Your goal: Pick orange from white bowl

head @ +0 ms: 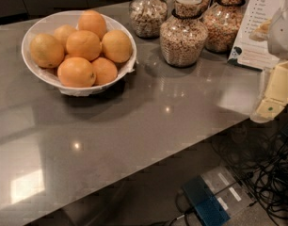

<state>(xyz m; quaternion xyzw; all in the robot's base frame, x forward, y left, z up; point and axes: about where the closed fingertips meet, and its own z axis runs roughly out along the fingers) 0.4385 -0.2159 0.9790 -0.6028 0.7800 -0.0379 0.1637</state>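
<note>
A wide white bowl (36,26) stands on the grey counter at the back left, with white crinkled liner showing at its lower edge. Several oranges are piled in it. A yellow-orange one (116,46) lies at the pile's right side. Deeper-orange ones lie at the front (76,72) and on top (92,22). A duller yellow one (46,51) lies at the left. My gripper (275,94), white with pale yellow parts, is at the far right edge of the view, over the counter's right end. It is far from the bowl and holds nothing that I can see.
Three glass jars of cereal (183,32) stand at the back, right of the bowl. A printed card (257,27) leans behind my gripper. The counter's front edge (181,152) runs diagonally. On the floor below it are a blue box (205,204) and tangled cables (271,173).
</note>
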